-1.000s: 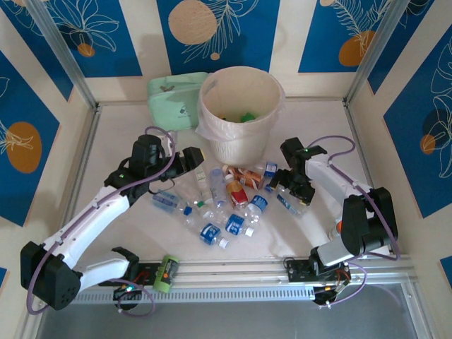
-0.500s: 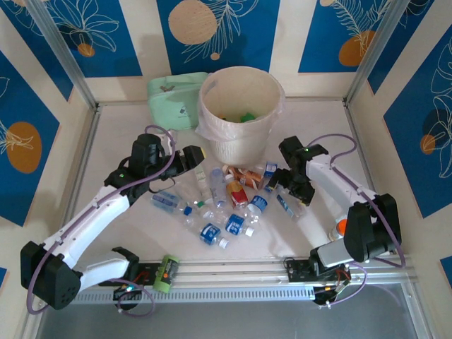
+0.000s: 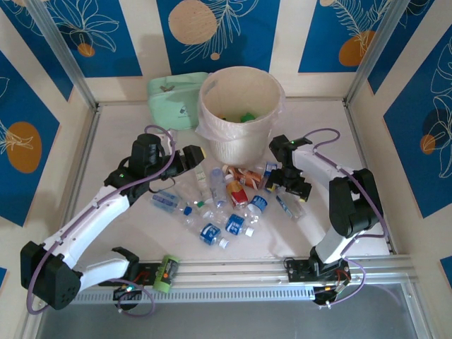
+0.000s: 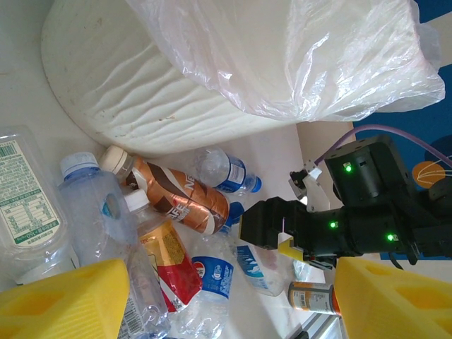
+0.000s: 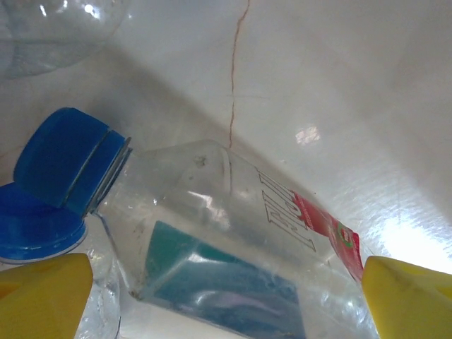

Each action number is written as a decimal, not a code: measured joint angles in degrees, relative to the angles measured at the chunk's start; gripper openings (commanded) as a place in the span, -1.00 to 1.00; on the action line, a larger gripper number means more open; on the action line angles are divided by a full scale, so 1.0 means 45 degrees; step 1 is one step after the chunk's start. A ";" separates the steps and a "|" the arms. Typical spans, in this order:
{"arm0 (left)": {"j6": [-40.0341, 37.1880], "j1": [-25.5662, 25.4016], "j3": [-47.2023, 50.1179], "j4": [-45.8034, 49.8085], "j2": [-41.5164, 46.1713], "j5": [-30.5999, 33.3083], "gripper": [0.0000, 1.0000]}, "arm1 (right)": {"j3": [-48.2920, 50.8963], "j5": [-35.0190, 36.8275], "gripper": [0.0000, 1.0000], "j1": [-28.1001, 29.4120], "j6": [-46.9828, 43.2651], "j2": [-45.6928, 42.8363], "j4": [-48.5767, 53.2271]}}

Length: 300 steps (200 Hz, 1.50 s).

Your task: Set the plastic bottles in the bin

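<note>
The bin (image 3: 240,145) stands mid-table (image 3: 120,141), with the plastic bottles (image 3: 226,198) scattered just in front of it. Both grippers are released: the left gripper (image 3: 199,157) is empty beside the bin, and the right gripper (image 3: 286,187) straddles a blue-capped bottle (image 5: 212,226). It looks light, crushable and slippery, so take it mid-body.

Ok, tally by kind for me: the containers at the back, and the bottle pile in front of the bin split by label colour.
Bin: 1
Green pouch: 1
Red or brown-labelled bottles: 2
Clear, mostly blue-labelled bottles: about 10, overlapping
Total: about 14
</note>
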<state>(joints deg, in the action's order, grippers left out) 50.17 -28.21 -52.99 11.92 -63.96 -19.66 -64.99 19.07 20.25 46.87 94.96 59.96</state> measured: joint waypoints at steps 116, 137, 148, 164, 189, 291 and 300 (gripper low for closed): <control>0.0136 0.0000 0.0000 -0.0248 -0.0112 -0.0165 0.51 | 0.0971 -0.0529 0.80 -0.0525 0.0733 0.0121 -0.0078; 0.0136 0.0000 0.0000 -0.0277 -0.0112 -0.0194 0.51 | 0.0947 -0.0515 0.69 -0.0573 0.0729 0.0631 -0.0136; 0.0136 0.0000 0.0000 -0.0272 -0.0112 -0.0194 0.51 | 0.0942 -0.0510 0.62 -0.0602 0.0695 0.0933 -0.0185; 0.0136 0.0000 0.0000 -0.0277 -0.0112 -0.0194 0.51 | 0.0933 -0.0476 0.52 -0.0631 0.0670 0.1263 -0.0219; 0.0131 0.0000 0.0000 -0.0272 -0.0112 -0.0194 0.51 | 0.0884 -0.0447 0.40 -0.0636 0.0685 0.1307 -0.0301; 0.0092 0.0000 -0.0709 -0.0199 -0.0112 -0.0194 0.52 | 0.0884 -0.0219 0.05 -0.0607 0.0680 -0.0695 -0.0049; 0.0073 0.0000 -0.0826 -0.0126 -0.0112 -0.0194 0.54 | 0.0884 -0.0219 0.05 -0.0573 0.0675 -0.1209 0.0015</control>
<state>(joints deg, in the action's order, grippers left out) 50.50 -28.21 -56.71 11.35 -64.47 -20.53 -61.01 18.09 17.67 49.91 89.52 60.03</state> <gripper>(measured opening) 0.757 0.550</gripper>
